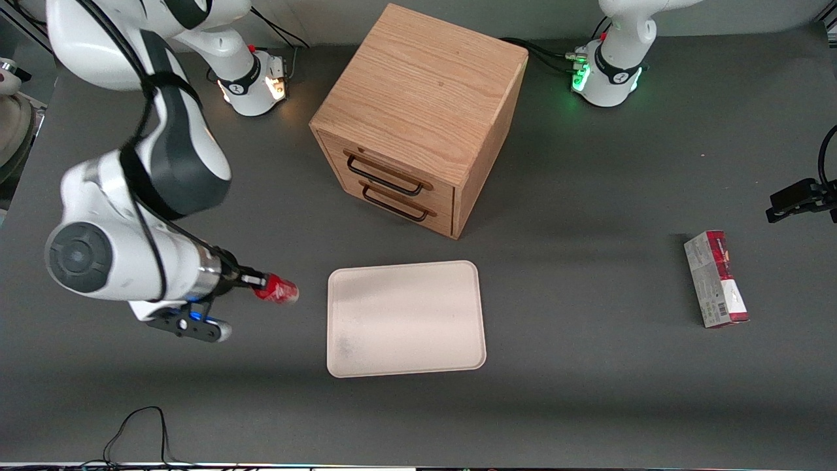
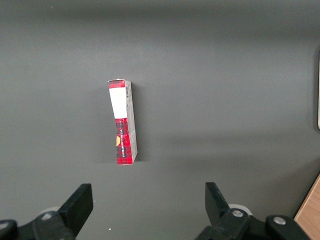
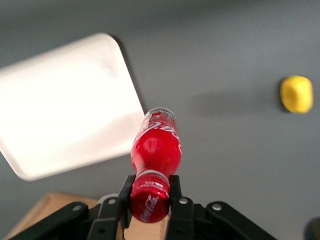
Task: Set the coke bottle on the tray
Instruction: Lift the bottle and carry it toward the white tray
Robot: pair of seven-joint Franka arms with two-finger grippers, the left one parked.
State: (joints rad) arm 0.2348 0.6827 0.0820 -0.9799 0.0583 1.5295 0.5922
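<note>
We have the gripper (image 3: 150, 195) clamped on the coke bottle (image 3: 156, 145) at the neck just under the cap, bottle hanging clear of the table, just beside the tray (image 1: 405, 356) toward the working arm's end. We judge it light, rigid, smooth plastic, so it could swivel in a neck pinch. Farther off: yellow object (image 3: 296, 93), wooden drawer cabinet (image 1: 418, 118). Carton (image 1: 716, 278) lies toward the parked arm's end.
</note>
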